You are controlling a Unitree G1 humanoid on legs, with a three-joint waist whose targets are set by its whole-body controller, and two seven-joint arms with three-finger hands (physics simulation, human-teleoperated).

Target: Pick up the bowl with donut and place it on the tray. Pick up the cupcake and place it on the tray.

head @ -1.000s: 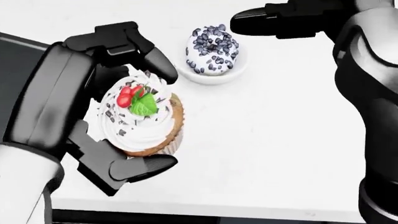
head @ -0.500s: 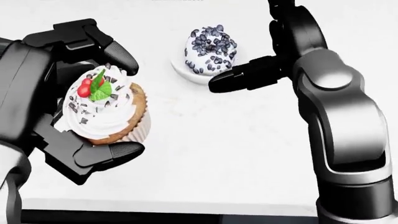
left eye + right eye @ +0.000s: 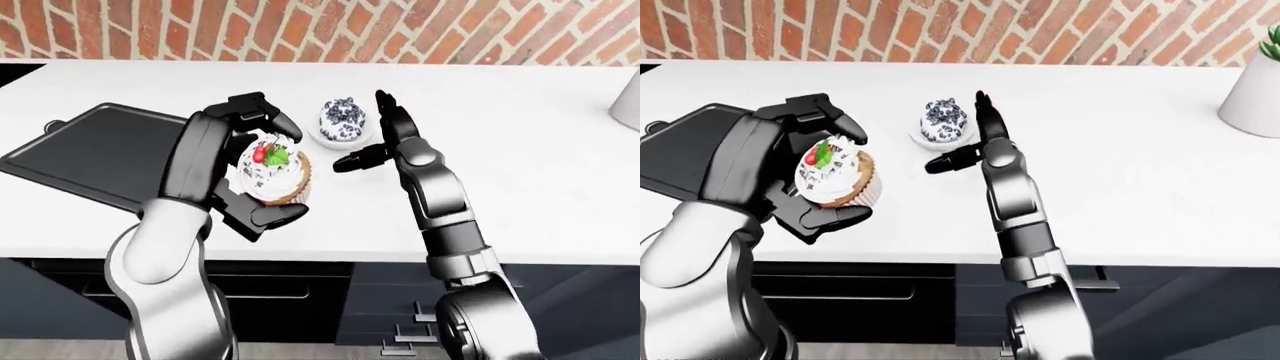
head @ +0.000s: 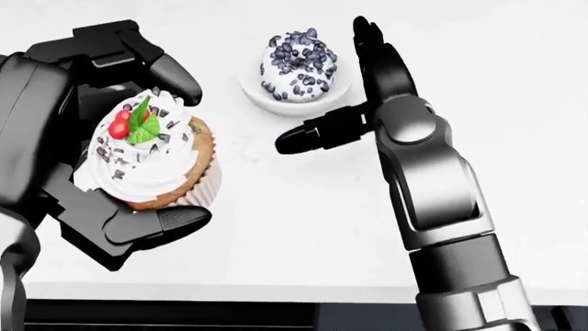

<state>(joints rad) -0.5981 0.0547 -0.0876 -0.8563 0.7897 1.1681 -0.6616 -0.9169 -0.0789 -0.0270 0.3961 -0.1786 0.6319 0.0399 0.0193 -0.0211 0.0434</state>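
Observation:
My left hand (image 4: 174, 155) is shut on the cupcake (image 4: 147, 165), which has white frosting, red berries and a green leaf and leans a little to the left. The white bowl (image 4: 276, 96) with the sprinkled donut (image 4: 298, 65) stands on the counter at the top centre of the head view. My right hand (image 4: 323, 93) is open just right of the bowl: its fingers (image 4: 367, 48) point up along the bowl's right side and its thumb reaches left below the bowl. The black tray (image 3: 90, 150) lies at the left of the left-eye view, beside my left hand.
The white counter (image 3: 540, 172) runs along a red brick wall (image 3: 450, 30). A white plant pot (image 3: 1252, 82) stands at the far right. Dark cabinet fronts (image 3: 330, 300) sit below the counter's near edge.
My right hand swung down from the upper right of the head view to the bowl's right side. My left hand carried the cupcake to the left. The bowl has stayed put.

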